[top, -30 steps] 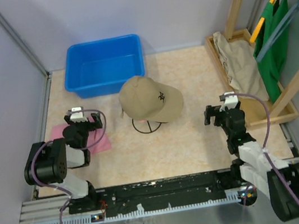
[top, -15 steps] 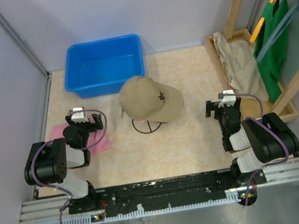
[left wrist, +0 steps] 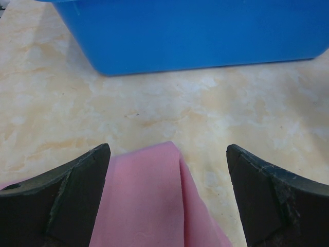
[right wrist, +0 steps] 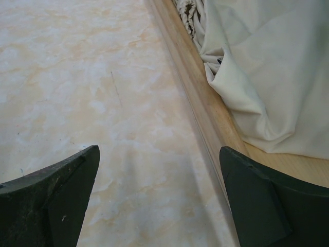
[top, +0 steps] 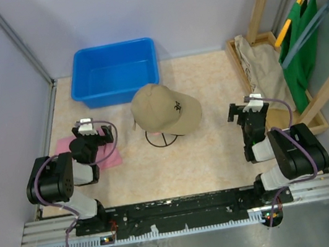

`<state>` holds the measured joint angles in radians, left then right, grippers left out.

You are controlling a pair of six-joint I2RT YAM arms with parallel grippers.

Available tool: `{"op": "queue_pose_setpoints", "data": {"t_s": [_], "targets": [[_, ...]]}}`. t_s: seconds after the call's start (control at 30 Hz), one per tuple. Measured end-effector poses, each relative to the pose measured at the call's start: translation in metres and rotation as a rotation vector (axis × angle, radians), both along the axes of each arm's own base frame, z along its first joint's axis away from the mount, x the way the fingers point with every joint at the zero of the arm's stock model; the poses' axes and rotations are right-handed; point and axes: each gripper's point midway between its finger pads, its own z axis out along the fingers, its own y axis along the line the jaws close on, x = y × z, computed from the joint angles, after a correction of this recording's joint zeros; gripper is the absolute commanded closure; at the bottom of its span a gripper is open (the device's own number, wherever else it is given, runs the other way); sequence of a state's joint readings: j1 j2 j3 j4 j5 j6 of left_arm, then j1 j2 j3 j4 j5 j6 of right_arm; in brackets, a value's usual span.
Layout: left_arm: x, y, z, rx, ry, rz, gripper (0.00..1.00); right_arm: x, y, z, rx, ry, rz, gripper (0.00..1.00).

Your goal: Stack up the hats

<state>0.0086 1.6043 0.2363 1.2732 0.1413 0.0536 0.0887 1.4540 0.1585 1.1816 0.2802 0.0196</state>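
top external shows the tan cap (top: 165, 109) on its stand (top: 165, 138) mid-table, likely the finished stack; my left gripper (top: 94, 132) and right gripper (top: 247, 111) gape wide, empty.

The top camera looks steeply down from above and behind the near edge, far enough back to take in the whole table (top: 219, 152) and the tan cap (top: 165, 109). The left wrist camera sits low and close, facing forward over the pink cloth (left wrist: 144, 200) to the blue bin (left wrist: 195, 31), both shared with the top view. The right wrist camera, equally low, faces along the wooden tray rim (right wrist: 205, 103) and the beige garment (right wrist: 257, 67), which the top view also shows.
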Motion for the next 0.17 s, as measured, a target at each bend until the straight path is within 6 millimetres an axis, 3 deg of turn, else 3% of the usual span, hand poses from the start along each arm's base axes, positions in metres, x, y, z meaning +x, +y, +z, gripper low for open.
{"op": "queue_pose_setpoints", "data": {"t_s": [0.17], "targets": [[0.0000, 0.0000, 0.0000, 0.000, 0.000, 0.000, 0.00, 0.0000, 0.0000, -0.0001, 0.000, 0.000, 0.000, 0.01]]}}
